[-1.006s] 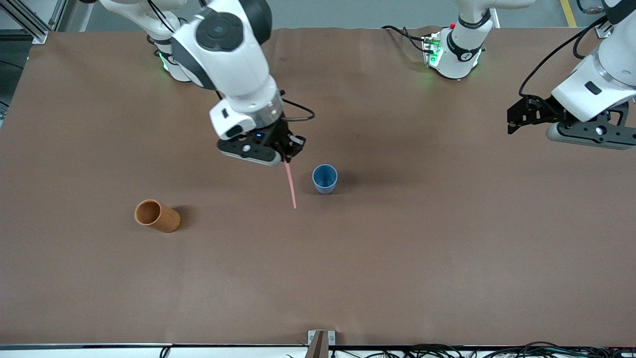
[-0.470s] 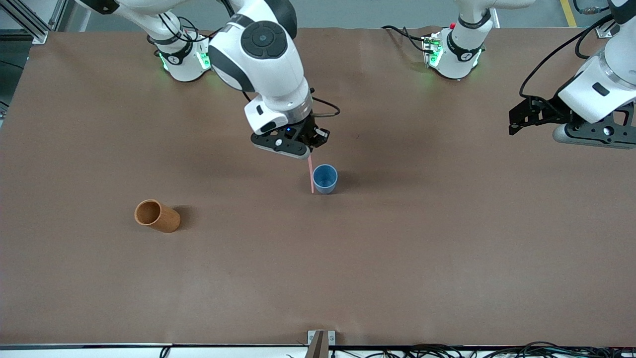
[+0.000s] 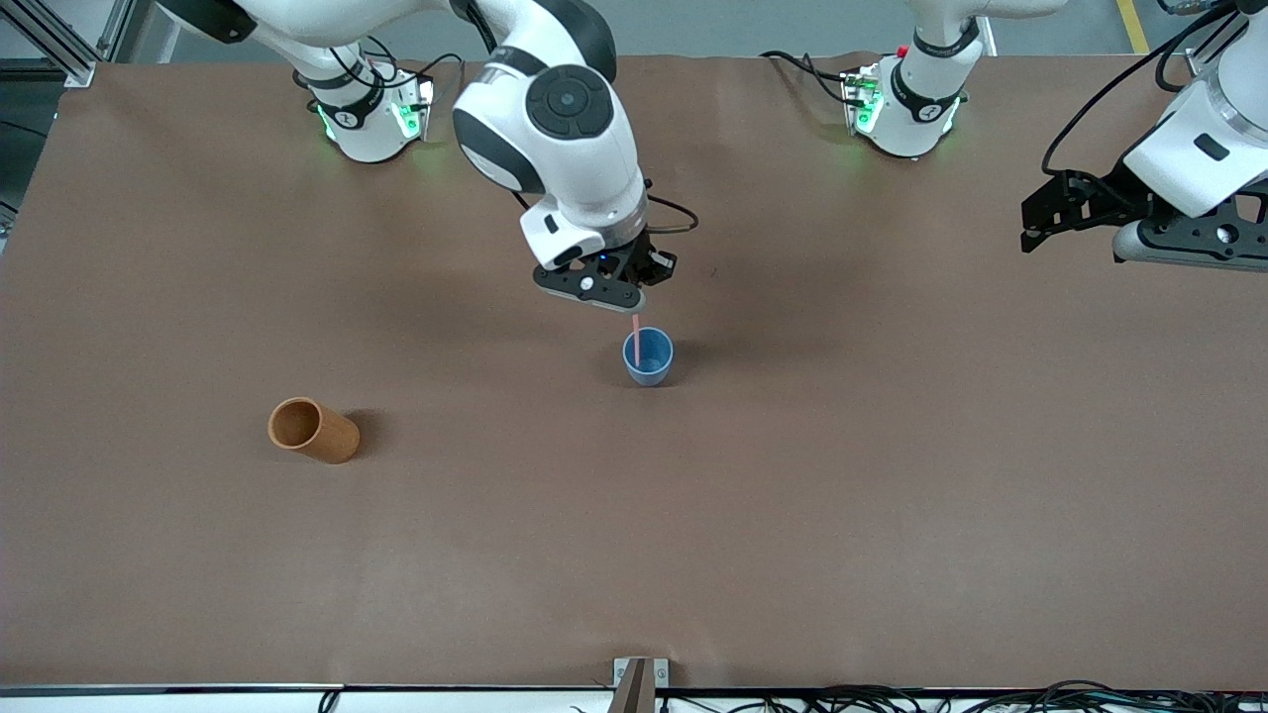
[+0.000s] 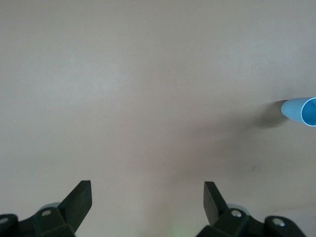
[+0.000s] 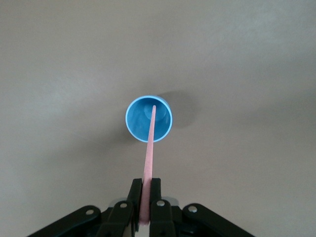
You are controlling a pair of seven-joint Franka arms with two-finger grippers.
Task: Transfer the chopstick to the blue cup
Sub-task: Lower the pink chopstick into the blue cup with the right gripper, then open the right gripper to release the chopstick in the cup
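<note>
Pink stick point(image 3: 636, 342) is pinched in the right claw point(image 3: 634, 309), hanging over the blue cup point(image 3: 648, 357) mid-bench with its tip at the mouth, so I'd go straight down, keep it vertical, and only let go once the tip is well inside. The right wrist view shows the tip lined up inside the rim, which the front view confirms. Left claw point(image 3: 1035, 216) waits wide open, empty, over its end.
</note>
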